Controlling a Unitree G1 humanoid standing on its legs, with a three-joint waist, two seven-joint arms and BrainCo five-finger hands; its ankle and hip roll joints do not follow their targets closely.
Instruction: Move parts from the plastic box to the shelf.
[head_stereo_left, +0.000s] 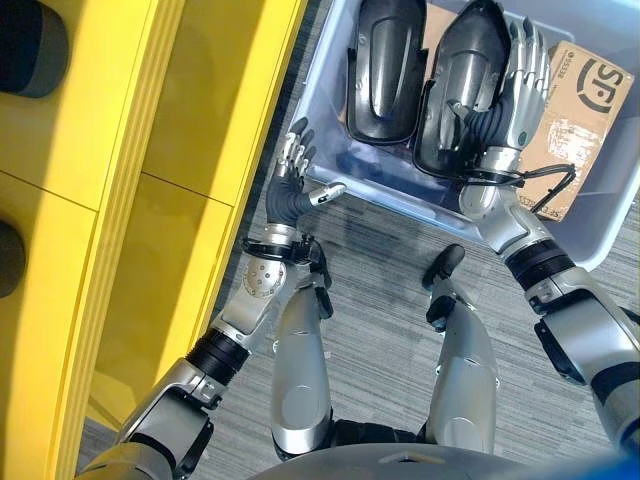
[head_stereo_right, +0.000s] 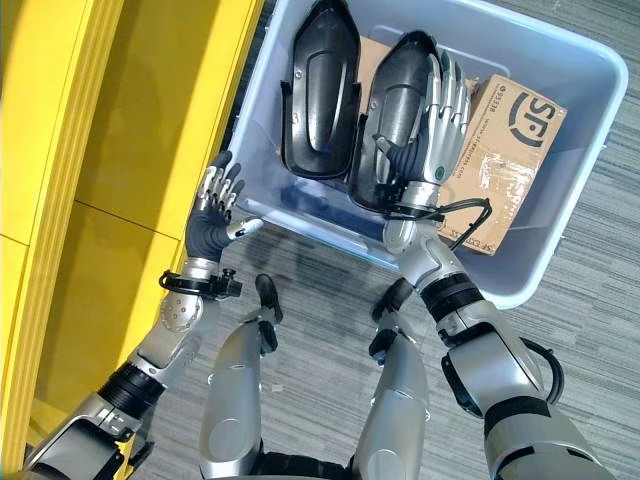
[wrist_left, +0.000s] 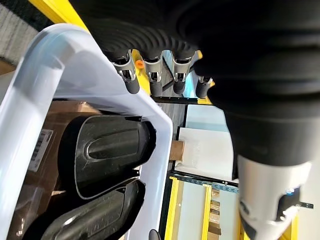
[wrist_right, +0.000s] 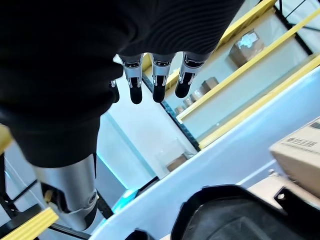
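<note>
Plastic box (head_stereo_right: 560, 60) on the floor: two black parts side by side. Right part (head_stereo_right: 395, 85) lies lengthwise under the right robot hand (head_stereo_right: 437, 120), fingers straight, nearer. Left robot hand (head_stereo_right: 215, 205) open outside the box's near-left corner, beside yellow shelf (head_stereo_right: 120, 150).

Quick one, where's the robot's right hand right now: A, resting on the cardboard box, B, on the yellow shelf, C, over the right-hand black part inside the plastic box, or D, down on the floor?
C: the right hand lies with straight fingers over the right-hand black part inside the plastic box.
</note>
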